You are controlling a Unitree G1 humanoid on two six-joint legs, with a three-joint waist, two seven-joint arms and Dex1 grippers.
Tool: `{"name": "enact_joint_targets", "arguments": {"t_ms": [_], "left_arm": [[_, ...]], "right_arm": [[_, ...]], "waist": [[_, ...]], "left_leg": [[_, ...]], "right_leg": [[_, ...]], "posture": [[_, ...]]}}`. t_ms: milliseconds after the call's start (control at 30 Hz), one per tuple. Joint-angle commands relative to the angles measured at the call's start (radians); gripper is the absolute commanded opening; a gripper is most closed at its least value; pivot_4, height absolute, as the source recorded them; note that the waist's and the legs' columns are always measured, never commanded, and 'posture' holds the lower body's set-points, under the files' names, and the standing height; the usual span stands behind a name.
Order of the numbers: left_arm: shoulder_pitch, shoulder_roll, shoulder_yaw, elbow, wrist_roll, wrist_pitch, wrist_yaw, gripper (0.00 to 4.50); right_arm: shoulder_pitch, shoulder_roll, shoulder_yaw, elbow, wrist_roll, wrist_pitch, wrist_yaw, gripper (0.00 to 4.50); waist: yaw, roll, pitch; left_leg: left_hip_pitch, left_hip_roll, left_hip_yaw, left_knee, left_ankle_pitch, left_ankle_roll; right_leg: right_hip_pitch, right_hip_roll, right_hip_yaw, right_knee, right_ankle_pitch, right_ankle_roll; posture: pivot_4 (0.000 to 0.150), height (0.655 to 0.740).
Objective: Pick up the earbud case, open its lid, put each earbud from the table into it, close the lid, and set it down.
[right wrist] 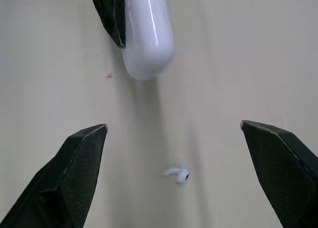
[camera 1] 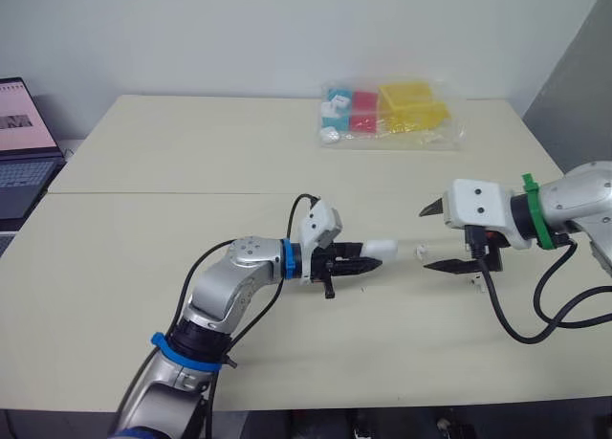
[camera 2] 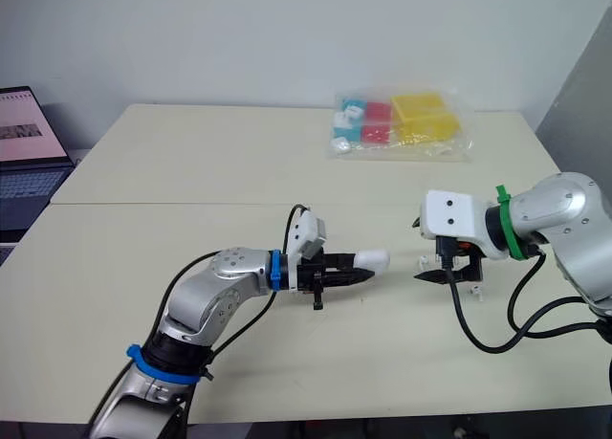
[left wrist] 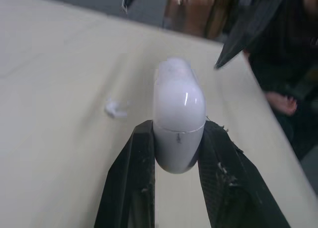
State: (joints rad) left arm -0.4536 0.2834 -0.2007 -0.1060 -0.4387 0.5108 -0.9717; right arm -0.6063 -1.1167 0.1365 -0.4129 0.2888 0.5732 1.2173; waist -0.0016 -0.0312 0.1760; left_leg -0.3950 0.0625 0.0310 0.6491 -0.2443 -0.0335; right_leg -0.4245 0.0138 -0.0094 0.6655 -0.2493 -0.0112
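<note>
My left pincer [camera 1: 368,263] is closed on the white earbud case [camera 1: 384,249]. Its two black fingers press on both sides of one end, and the other, rounded end sticks out past the fingertips, toward the right arm. The case lies about level and its lid looks shut. In the left wrist view a thin seam runs across the case just at the fingers.

My right pincer [camera 1: 435,236] faces the case from the other side and holds nothing. Its jaws stand wide apart, one finger higher and one lower. Between the two pincers one white earbud [right wrist: 178,174] lies on the pale worktop [camera 1: 191,267], near the rounded end of the case but not touching it. A second small white piece [camera 1: 475,282] lies just under the right pincer. I think it is the other earbud, but it is too small to be sure.

At the far side of the worktop lies a clear plastic bag [camera 1: 392,114] with yellow, red and blue blocks. An open laptop [camera 1: 19,142] stands beyond the left edge.
</note>
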Motion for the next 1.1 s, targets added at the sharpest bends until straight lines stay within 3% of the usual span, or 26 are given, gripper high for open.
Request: {"name": "enact_joint_targets", "arguments": {"t_ms": [33,267,1100], "left_arm": [[0.009,-0.003,0.023,0.005,0.009,-0.108,-0.012,0.81],[-0.01,-0.011,-0.002,0.032,0.047,-0.231,-0.029,0.81],[-0.004,0.027,-0.046,0.013,0.082,-0.276,-0.069,0.81]], "right_arm": [[0.035,0.013,-0.113,-0.047,0.029,-0.049,-0.032,4.5],[0.03,0.179,-0.054,-0.105,-0.02,-0.081,-0.169,4.5],[-0.062,0.252,0.011,-0.033,-0.076,-0.025,-0.21,4.5]], "waist": [[0.0,0.0,0.0],[-0.001,0.0,0.0],[-0.002,0.0,0.0]], "left_leg": [[0.001,0.0,0.0,0.0,0.0,0.0],[0.005,0.0,0.0,0.0,0.0,0.0],[0.006,0.0,0.001,0.0,0.0,0.0]], "right_leg": [[0.0,0.0,0.0,0.0,0.0,0.0],[0.004,0.0,0.001,0.003,0.0,0.0],[0.003,0.0,0.001,0.005,0.0,0.0]], "posture": [[0.15,0.74],[0.15,0.74],[0.15,0.74]]}}
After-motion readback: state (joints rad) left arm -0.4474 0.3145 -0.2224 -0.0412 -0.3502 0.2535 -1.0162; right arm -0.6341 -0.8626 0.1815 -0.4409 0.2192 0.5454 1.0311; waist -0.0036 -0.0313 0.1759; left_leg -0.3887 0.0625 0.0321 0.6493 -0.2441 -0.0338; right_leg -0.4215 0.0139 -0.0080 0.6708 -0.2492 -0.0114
